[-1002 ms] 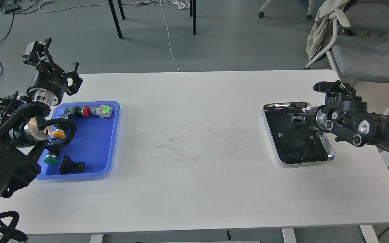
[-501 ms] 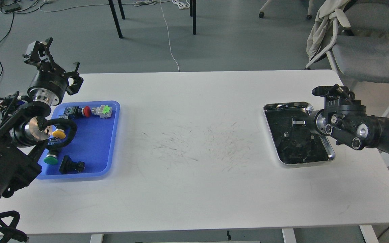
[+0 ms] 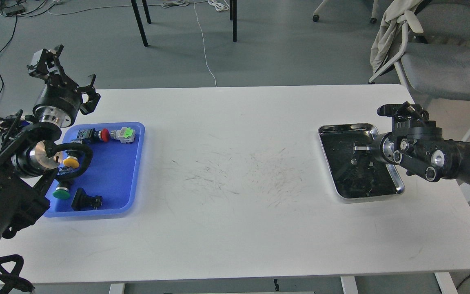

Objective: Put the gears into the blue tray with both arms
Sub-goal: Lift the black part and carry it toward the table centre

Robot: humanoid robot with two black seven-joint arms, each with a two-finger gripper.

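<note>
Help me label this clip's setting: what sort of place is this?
Probably a robotics lab or office workroom. A plain white table carries sorted parts in a blue tray and a steel tray; loose cables trail over grey carpet, and an office chair stands behind.

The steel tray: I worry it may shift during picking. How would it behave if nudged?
The steel tray probably slides easily: its shiny rim sits on a smooth white table. It looks shallow and flat, so tipping seems unlikely.
</note>
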